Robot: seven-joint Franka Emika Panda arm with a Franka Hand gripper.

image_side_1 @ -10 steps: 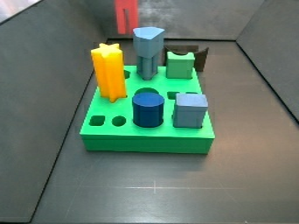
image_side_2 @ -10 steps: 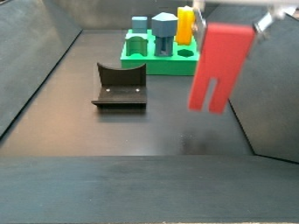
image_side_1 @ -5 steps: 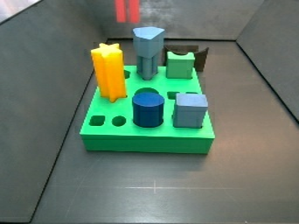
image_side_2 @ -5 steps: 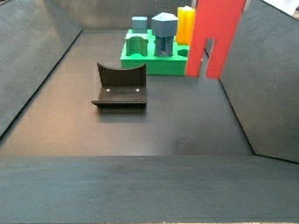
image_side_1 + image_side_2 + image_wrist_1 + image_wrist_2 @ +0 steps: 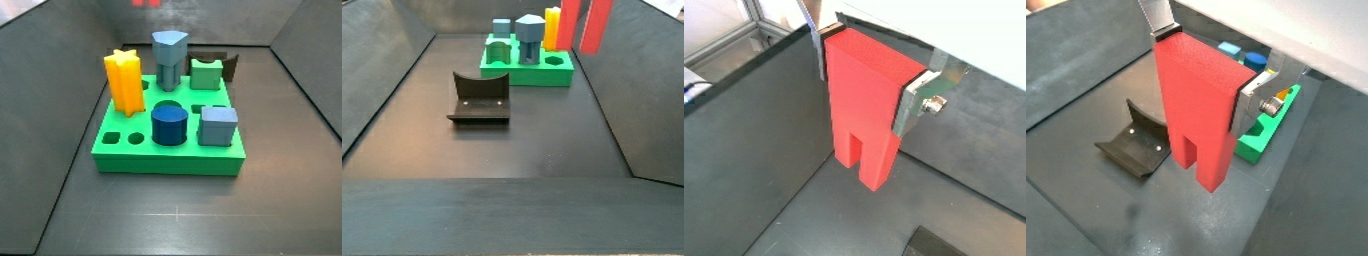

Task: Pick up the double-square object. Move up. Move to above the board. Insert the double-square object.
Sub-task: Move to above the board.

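— Double-square object [image 5: 865, 95]: where is it?

— Pinched upright in your end effector [image 5: 869, 72], long axis vertical, two legs pointing down, high off the floor.

— And the board [image 5: 543, 71]?

— Ahead and well below, beyond the fixture [image 5: 1137, 148]. You likely need to carry it across before lowering.

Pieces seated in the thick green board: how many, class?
5 in a side view: yellow star column at left, tall grey-blue column rear, green notched block rear right, dark blue cylinder front centre, grey-blue cube front right. The gripper holds the red double-square object aloft.
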